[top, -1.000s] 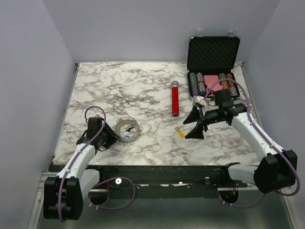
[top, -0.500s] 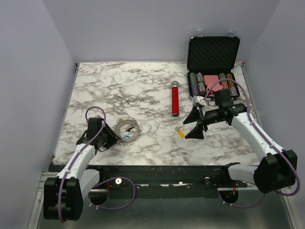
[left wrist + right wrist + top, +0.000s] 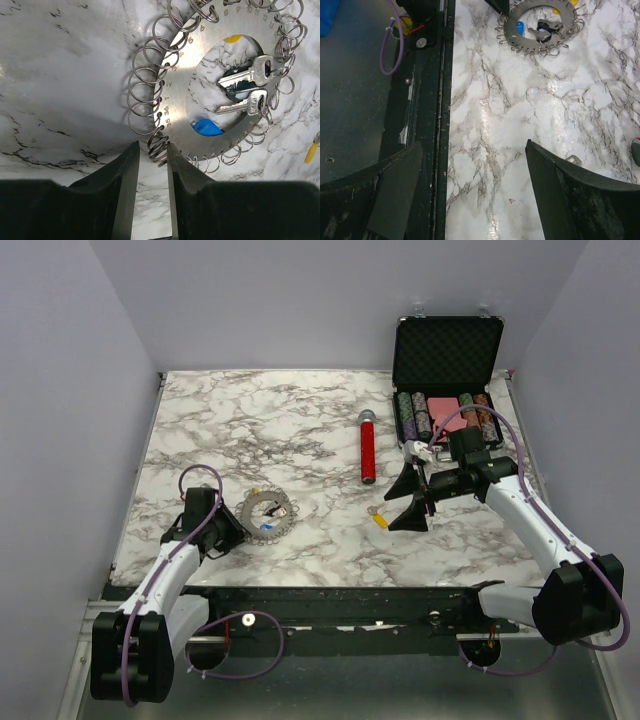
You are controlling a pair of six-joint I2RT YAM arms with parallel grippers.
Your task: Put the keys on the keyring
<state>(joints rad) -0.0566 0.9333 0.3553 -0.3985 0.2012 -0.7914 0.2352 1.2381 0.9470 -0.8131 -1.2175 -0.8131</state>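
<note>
Left fingers [image 3: 125, 190]: low at the near-left of the tabletop [image 3: 300, 420], nearly closed astride one wire loop on the rim of the keyring [image 3: 177, 107]; whether they pinch it cannot be told.
The keyring lies flat.
Keys [image 3: 247, 80]: two silver ones and a blue-headed one, inside the ring's opening.
Red cylinder [image 3: 368, 452]: lying mid-tabletop.
Loose yellow-headed key [image 3: 380, 521]: on the tabletop, right of centre.
Right fingers [image 3: 560, 190]: high above the tabletop, spread wide, holding nothing.
Open case [image 3: 447, 350]: far right, with chips [image 3: 415, 415] inside.
</note>
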